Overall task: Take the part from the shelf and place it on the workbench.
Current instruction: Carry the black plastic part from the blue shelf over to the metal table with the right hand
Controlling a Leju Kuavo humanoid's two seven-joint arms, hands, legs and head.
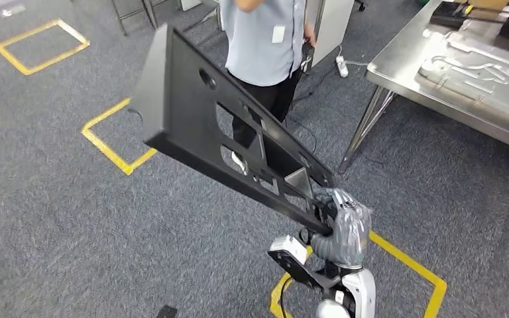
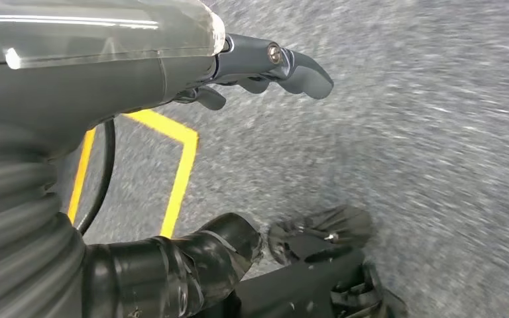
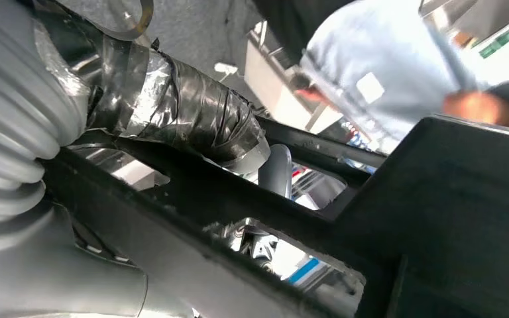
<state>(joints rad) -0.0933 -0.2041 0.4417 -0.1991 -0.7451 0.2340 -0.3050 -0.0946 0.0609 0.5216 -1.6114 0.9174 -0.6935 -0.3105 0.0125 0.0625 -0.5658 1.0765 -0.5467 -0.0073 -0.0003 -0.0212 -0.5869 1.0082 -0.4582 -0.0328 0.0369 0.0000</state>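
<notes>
My right hand (image 1: 346, 222) grips the black part (image 1: 205, 126) by its lower end, fingers (image 3: 185, 119) wrapped around a bar, short of the desk (image 1: 397, 73). My left hand (image 2: 265, 66) hangs with fingers spread.

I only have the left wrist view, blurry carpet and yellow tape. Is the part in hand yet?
Observer: Yes. In the head view the right hand grips the long black part by its near end, and the part angles up and away to the left.
Operator: Left hand helping?
Observer: No. The left hand holds nothing, its fingers apart above the carpet.
Operator: Workbench in sight?
Observer: A steel workbench stands at upper right with metal parts on it.
Operator: Path clear?
Observer: A person in a light blue shirt stands just beyond the part.
</notes>
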